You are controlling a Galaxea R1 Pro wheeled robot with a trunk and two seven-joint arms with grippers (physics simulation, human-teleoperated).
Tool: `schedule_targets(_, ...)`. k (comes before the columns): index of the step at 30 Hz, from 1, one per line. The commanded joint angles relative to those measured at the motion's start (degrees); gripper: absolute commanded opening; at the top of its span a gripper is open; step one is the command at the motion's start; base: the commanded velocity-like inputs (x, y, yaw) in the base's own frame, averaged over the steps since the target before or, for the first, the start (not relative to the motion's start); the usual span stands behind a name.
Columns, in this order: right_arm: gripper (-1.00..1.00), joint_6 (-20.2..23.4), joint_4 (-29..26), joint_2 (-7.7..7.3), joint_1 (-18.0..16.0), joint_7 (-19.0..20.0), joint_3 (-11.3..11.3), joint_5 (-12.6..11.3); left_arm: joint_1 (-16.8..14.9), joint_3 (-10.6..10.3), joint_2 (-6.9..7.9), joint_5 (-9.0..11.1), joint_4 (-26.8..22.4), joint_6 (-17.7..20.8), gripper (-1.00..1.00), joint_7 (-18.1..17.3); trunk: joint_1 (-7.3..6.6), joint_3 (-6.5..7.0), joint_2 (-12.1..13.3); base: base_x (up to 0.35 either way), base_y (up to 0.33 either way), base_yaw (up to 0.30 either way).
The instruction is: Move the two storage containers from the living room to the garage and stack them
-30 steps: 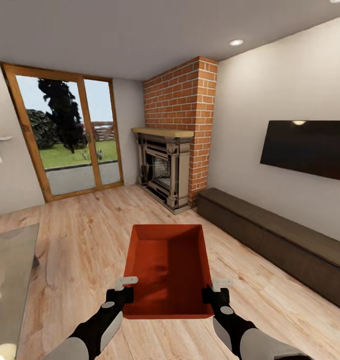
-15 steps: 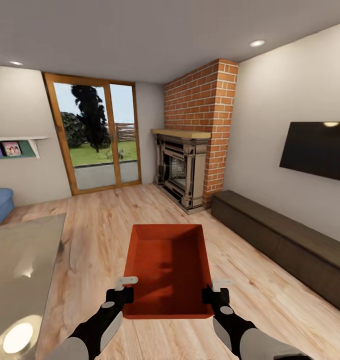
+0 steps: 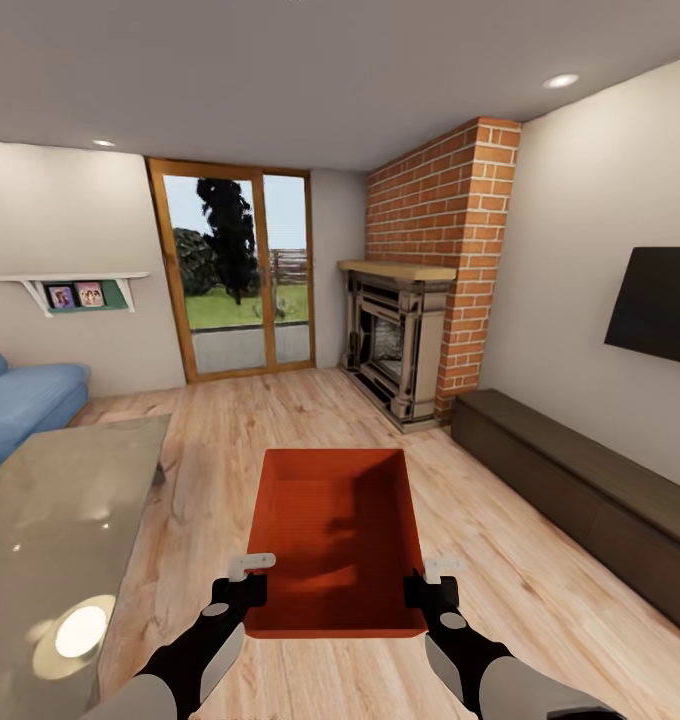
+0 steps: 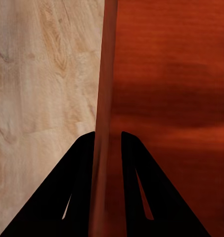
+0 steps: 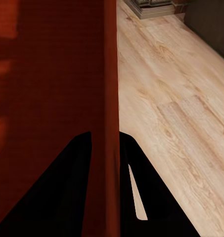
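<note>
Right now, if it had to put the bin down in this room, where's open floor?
Open planks lie ahead of the storage container, between the glass table and the dark bench, running to the patio door. Tighter near the fireplace and the blue sofa. Left gripper and right gripper clamp the side walls.

Both arms reach forward, level and parallel. The left gripper [image 3: 242,590] and right gripper [image 3: 430,592] each have jaws closed on a wall of the storage container [image 3: 335,520] (one finger either side).
</note>
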Motion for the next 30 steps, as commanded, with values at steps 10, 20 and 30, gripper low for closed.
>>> schedule_targets(10, -1.0, 0.1, -0.1, 0.04, -0.1, -0.1, -2.9, 0.9, -0.1, 0.3, 0.18, 0.0, -0.1, -0.1, -1.0, 4.8, 0.01, 0.21, -0.1, 0.0, -0.278, 0.26)
schedule_targets(20, -1.0, 0.1, -0.1, 0.04, -0.1, -0.1, -2.9, 0.9, -0.1, 0.3, 0.35, 0.0, -0.1, -0.1, -1.0, 4.8, 0.01, 0.48, -0.1, 0.0, -0.278, 0.262)
schedule_targets(30, -1.0, 0.1, -0.1, 0.04, -0.1, -0.1, -2.9, 0.9, -0.1, 0.3, 0.35, 0.0, -0.1, -0.1, -1.0, 4.8, 0.01, 0.74, -0.1, 0.0, -0.278, 0.263)
